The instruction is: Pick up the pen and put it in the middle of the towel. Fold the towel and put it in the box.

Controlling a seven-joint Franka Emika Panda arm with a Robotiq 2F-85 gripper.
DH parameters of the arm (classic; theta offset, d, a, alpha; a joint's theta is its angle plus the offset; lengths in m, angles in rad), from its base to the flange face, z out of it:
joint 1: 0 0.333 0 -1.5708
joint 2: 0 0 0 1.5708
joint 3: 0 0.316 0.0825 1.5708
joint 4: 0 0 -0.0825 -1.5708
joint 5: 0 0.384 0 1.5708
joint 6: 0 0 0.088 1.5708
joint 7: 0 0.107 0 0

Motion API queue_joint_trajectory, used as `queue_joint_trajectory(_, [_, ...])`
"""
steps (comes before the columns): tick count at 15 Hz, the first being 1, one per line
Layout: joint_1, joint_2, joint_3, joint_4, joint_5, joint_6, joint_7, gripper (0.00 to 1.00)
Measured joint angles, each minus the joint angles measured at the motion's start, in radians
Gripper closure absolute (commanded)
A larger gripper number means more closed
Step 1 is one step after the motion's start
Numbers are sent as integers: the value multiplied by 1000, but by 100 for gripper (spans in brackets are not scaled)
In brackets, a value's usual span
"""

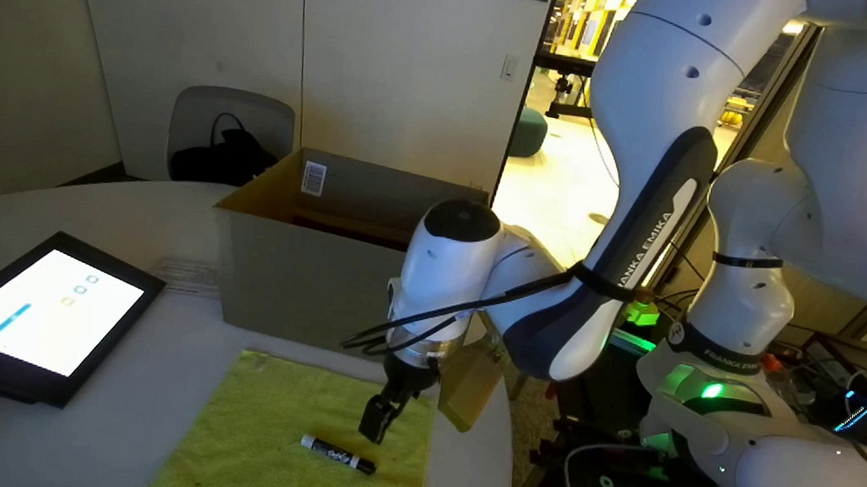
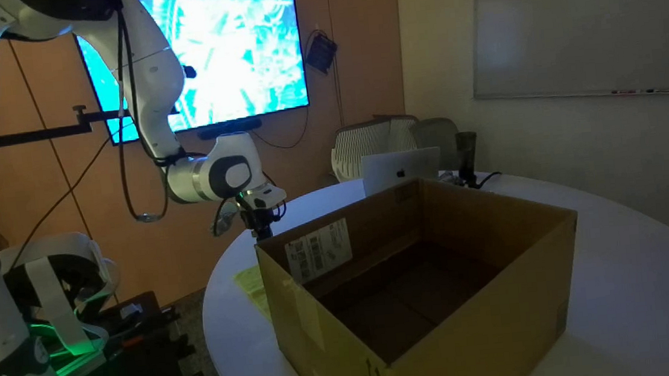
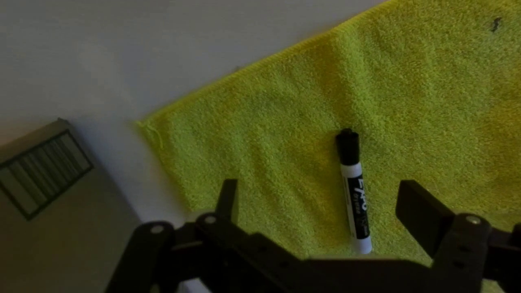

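Observation:
Flat on the round table lies the towel (image 1: 264, 421), yellow-green and unfolded; an exterior view catches only a strip of the towel (image 2: 251, 285) beside the box. The pen (image 1: 338, 454), a marker with a black cap and white-and-black barrel, rests on it. My gripper (image 1: 377, 421) hangs over the towel, apart from the pen. In the wrist view the gripper (image 3: 318, 188) is open wide, and the pen (image 3: 355, 195) appears between its fingers, below them and nearer the right-hand one. The cardboard box (image 1: 310, 289) stands behind the towel, its top open; the box (image 2: 474, 333) shows no contents.
A black-framed tablet (image 1: 60, 318) with a lit screen lies left of the towel. A paper sheet (image 1: 187, 275) is beside the box. Past the box are a laptop (image 2: 402, 167) and a dark cup (image 2: 466, 152). The table's edge (image 1: 508, 436) runs close to the towel's right side.

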Motion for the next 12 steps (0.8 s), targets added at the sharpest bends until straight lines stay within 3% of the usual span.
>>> queue_joint_trajectory(9, [10,16,0,-110,108,128,12,0])
queue_joint_trajectory(12, [-8,45,28,-127,154,182,-12,0])
